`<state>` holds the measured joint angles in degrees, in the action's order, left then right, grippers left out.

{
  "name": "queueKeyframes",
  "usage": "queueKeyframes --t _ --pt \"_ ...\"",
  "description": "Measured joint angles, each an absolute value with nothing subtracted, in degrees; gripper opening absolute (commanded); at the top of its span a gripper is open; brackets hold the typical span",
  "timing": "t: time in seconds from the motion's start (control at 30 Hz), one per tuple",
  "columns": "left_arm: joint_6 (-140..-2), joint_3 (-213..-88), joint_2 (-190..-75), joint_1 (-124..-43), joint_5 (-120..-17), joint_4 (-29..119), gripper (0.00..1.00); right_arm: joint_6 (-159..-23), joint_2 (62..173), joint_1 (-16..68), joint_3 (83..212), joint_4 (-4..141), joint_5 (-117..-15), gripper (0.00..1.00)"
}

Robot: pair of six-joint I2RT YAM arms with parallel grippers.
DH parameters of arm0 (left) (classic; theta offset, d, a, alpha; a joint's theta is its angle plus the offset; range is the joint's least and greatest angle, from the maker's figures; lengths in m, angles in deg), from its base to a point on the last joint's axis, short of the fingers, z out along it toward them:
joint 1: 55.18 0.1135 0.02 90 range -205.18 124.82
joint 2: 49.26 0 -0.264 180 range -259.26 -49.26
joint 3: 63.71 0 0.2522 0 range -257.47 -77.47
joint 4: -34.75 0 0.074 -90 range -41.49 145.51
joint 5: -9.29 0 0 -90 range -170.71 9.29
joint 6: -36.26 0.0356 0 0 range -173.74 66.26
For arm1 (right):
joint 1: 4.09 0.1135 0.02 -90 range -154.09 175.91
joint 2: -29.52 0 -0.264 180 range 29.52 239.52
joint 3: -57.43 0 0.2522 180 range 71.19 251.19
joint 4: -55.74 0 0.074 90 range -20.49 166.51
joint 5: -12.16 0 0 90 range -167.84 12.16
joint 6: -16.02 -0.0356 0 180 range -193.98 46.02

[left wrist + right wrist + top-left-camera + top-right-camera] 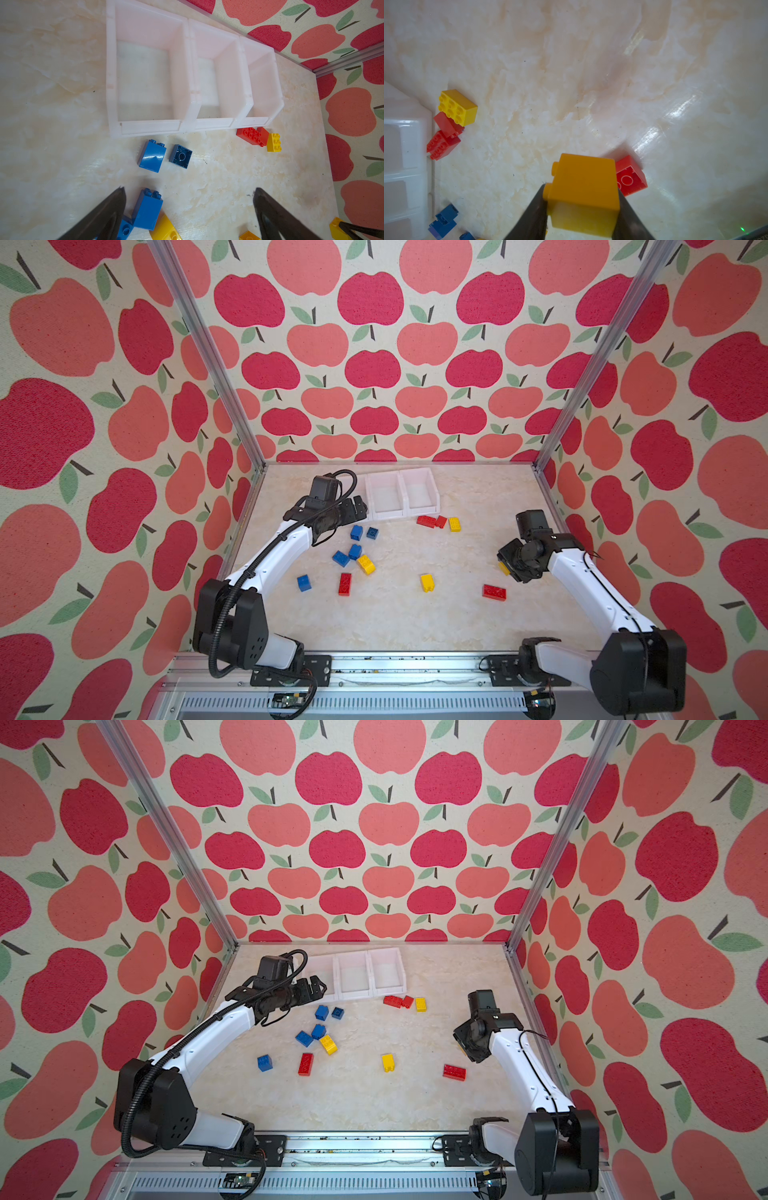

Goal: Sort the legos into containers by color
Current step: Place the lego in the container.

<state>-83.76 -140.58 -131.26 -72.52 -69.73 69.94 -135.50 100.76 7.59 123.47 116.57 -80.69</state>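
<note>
My right pincer (580,189) clamps a yellow plastic brick (583,178) by the worktop's (395,622) right edge; left pincer (189,189) gapes empty near three white plastic bins (150,128) at the far edge; front stretch open; five blue bricks (356,532) loose

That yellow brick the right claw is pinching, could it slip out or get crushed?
Crushing seems unlikely: the yellow brick looks like hard, thick plastic, square-edged with no bending in the right gripper. It might slip, since its sides look smooth and glossy. Probably light too: the overturned blue brick shows such bricks are hollow underneath.
</note>
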Motion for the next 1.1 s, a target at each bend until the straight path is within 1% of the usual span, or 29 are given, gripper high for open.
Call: queueKeyframes --t 0.27,0.47,0.77,1.1 --pt "-84.35 -135.93 -127.94 -71.36 -69.75 69.92 0.99 -127.5 115.34 16.99 138.39 110.96 -83.12 0.34" --pt "-84.37 -133.92 -125.97 -69.81 -69.82 69.99 0.99 -120.57 127.36 21.16 151.49 107.09 -83.03 0.35" --pt "-84.35 -131.69 -123.37 -67.71 -69.77 70.08 1.0 -113.05 142.33 23.87 168.58 104.25 -80.93 0.35" --pt "-84.37 -129.85 -122.89 -67.19 -69.82 70.08 1.0 -110.76 153.65 24.79 180.4 103.96 -78.68 0.36"
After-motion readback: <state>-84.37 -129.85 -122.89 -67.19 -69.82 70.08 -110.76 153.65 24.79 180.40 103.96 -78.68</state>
